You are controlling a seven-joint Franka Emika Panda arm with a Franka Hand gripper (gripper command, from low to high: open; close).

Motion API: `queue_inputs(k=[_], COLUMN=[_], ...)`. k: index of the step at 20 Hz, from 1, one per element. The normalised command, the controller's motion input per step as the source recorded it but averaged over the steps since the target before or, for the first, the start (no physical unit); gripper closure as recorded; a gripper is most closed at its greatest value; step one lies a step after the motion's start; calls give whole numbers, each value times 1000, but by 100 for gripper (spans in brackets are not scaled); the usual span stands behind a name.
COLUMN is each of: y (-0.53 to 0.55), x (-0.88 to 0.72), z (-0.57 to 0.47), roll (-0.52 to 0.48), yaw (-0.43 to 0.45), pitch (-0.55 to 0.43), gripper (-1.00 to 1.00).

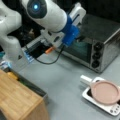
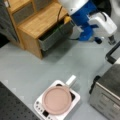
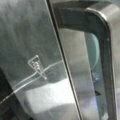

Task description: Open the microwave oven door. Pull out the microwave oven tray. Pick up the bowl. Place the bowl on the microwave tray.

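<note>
The oven (image 1: 100,47) stands on the grey desk (image 1: 65,82) at a front view's right, its long axis running from upper left to lower right, with its three black knobs (image 1: 96,55) stacked down the right end of its face. In a front view only the oven's steel corner (image 2: 107,96) shows at the lower right.

The door (image 1: 80,50) is a wide dark glass panel to the left of the knobs; whether it stands ajar cannot be told. In the wrist view the door's bar handle (image 3: 106,57) fills the right side, running top to bottom with a bend at the top, and the door's frame edge (image 3: 65,70) slants beside it. A pale teal shape (image 3: 93,50) shows in the gap behind the handle; what it is cannot be told.

The end effector (image 1: 65,43) is at the left end of the door, just in front of the oven, under the arm's blue wrist block (image 1: 71,32). Its fingers are hidden, but it is fully open; whether it touches the handle cannot be told.

In front of the oven, a pink pan (image 1: 105,93) with a white handle sits on a small white appliance (image 1: 113,109). A wooden cabinet (image 1: 17,100) stands well to the oven's left.
</note>
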Motion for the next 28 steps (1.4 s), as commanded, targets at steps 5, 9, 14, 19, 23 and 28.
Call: queue_inputs(k=[5, 9, 14, 19, 23, 28], y=[-23, -149, -199, -191, -156, -76], x=[-3, -7, 47, 24, -139, -182], z=[95, 243, 247, 80, -67, -46], roll=[-227, -352, -377, -456, -576, -549], yaw=[92, 181, 199, 128, 47, 65], pitch=[120, 153, 156, 37, -72, -67], gripper=[-100, -100, -100, -100, -100, -100])
